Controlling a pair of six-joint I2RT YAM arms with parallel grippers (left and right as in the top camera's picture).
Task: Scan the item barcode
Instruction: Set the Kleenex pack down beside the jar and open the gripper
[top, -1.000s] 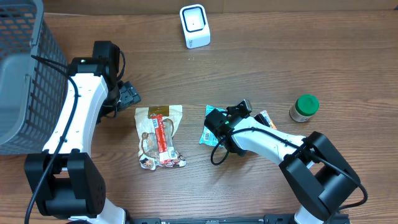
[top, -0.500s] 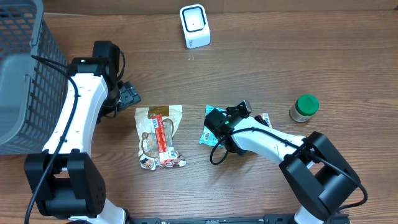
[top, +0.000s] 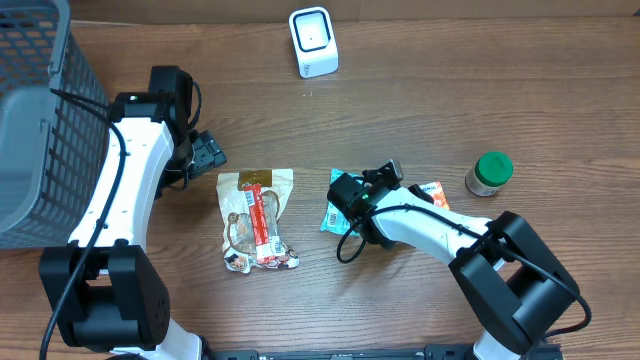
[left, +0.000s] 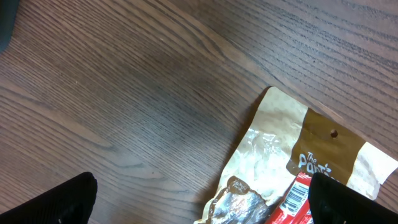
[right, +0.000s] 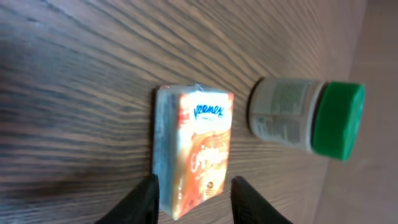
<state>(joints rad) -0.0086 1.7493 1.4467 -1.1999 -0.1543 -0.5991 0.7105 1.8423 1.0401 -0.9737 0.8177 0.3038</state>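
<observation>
The right gripper is standing parted around the near end of the Kleenex tissue pack, seemingly clear of its sides. The pack is lying flat on the surface beside the green-lidded jar. Closing squarely across its narrow sides, then turning the barcode face toward the scanner, is looking wisest. The left gripper is hanging wide open.

"Kleenex" on tissue pack, "The" on snack pouch
</observation>
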